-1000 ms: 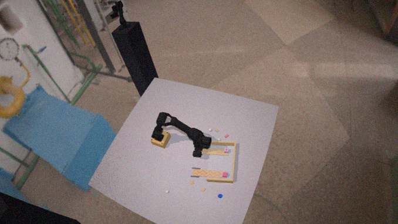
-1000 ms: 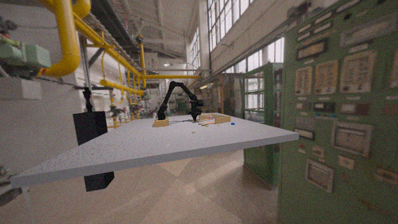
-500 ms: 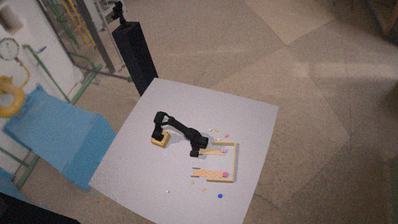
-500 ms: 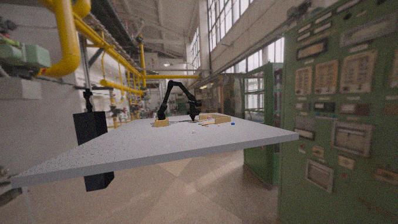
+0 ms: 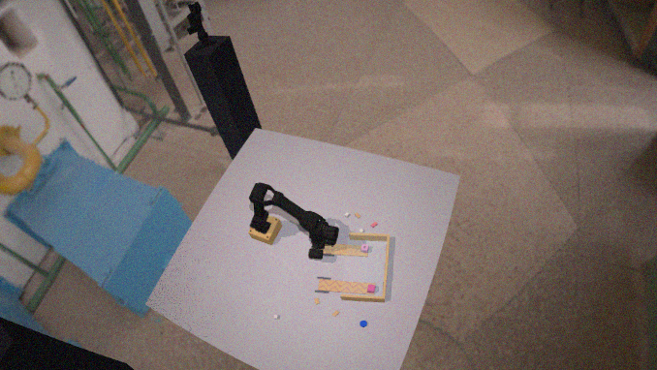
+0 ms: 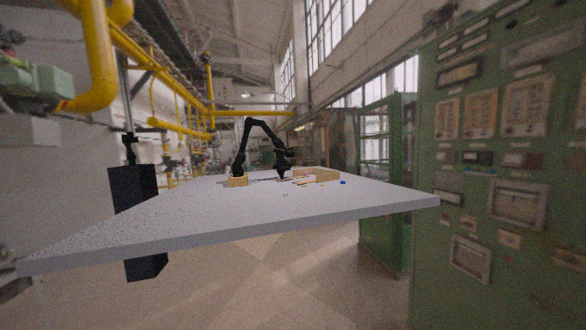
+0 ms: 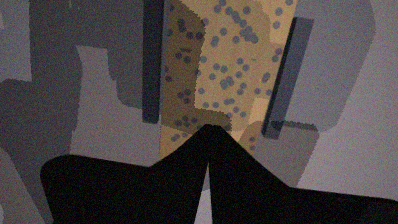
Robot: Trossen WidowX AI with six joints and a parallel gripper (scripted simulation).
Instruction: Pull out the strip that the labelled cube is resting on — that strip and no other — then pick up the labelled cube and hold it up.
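A light pink cube (image 5: 364,248) (image 6: 305,174) with a small mark on top sits at the far end of the dotted wooden strip (image 5: 346,252) (image 7: 225,75). A deeper pink cube (image 5: 371,289) sits at the far end of the zigzag strip (image 5: 343,286); no mark shows on it. My gripper (image 6: 282,177) (image 7: 211,132) is shut and points down. Its fingertips meet over the middle of the dotted strip near its near end, at or just above its surface. Whether they touch it, or pinch a thin part, is hidden. In the top view the arm covers the fingertips.
A U-shaped wooden frame (image 5: 387,268) (image 6: 328,176) surrounds the strips' far ends and opens toward my base. Dark rails (image 7: 152,60) (image 7: 289,77) flank the dotted strip. Small white, orange and red bits lie around the frame. A blue disc (image 5: 363,323) (image 6: 342,182) lies outside it.
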